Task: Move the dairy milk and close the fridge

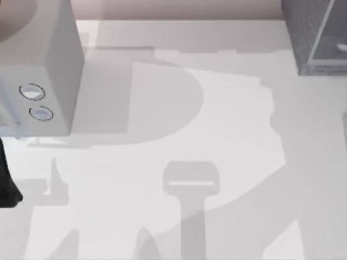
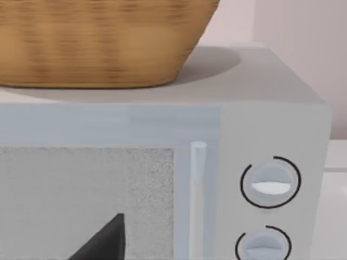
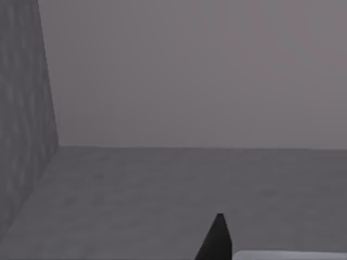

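The fridge (image 1: 303, 38) stands at the table's far right corner, a dark grey speckled cabinet with a pale glassy door panel (image 1: 332, 38). The dairy milk is out of view. In the right wrist view, one dark fingertip (image 3: 217, 241) of my right gripper points over a dark grey floor beside a speckled wall (image 3: 21, 108) like the fridge's. A pale strip (image 3: 287, 255) lies beside that fingertip; I cannot tell what it is. One dark fingertip (image 2: 103, 241) of my left gripper sits close before the light grey box's window. A dark part of my left arm (image 1: 8, 187) shows at the table's left edge.
A light grey box with two round dials (image 1: 38, 103) fills the far left corner. In the left wrist view a wicker basket (image 2: 103, 43) rests on top of it. The white table (image 1: 179, 135) carries broad shadows of the arms.
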